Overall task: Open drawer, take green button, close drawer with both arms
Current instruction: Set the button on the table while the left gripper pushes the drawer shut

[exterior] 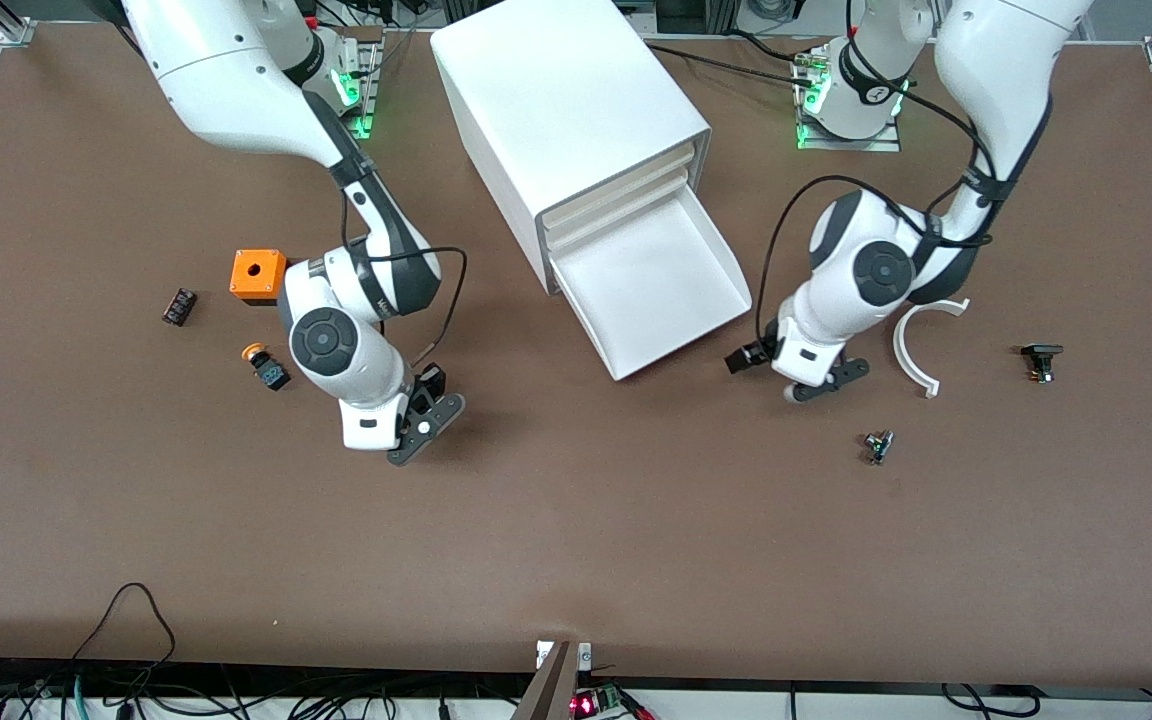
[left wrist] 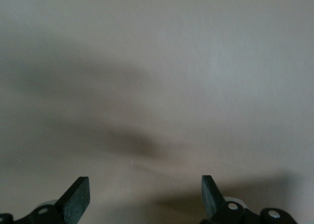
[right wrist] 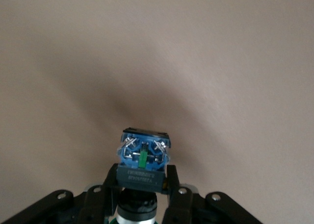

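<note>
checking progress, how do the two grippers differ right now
The right gripper has its jaws shut on the button; the left gripper is open and holds nothing. The right one hangs over bare table toward the right arm's end, the left one beside the open drawer. Both are black, two-fingered and low over the table.

The drawer (exterior: 661, 290) stands pulled out of the cabinet (exterior: 566, 120), its open tray jutting into the middle of the surface (exterior: 576, 540); bare surface lies along the edge nearest the front camera; the left hand (exterior: 816, 385), fingers spread, hangs just beside the tray's corner; a curved white piece (exterior: 916, 345) crowds it; the right hand (exterior: 426, 415), closed on the button (right wrist: 143, 158), has bare surface beneath.
</note>
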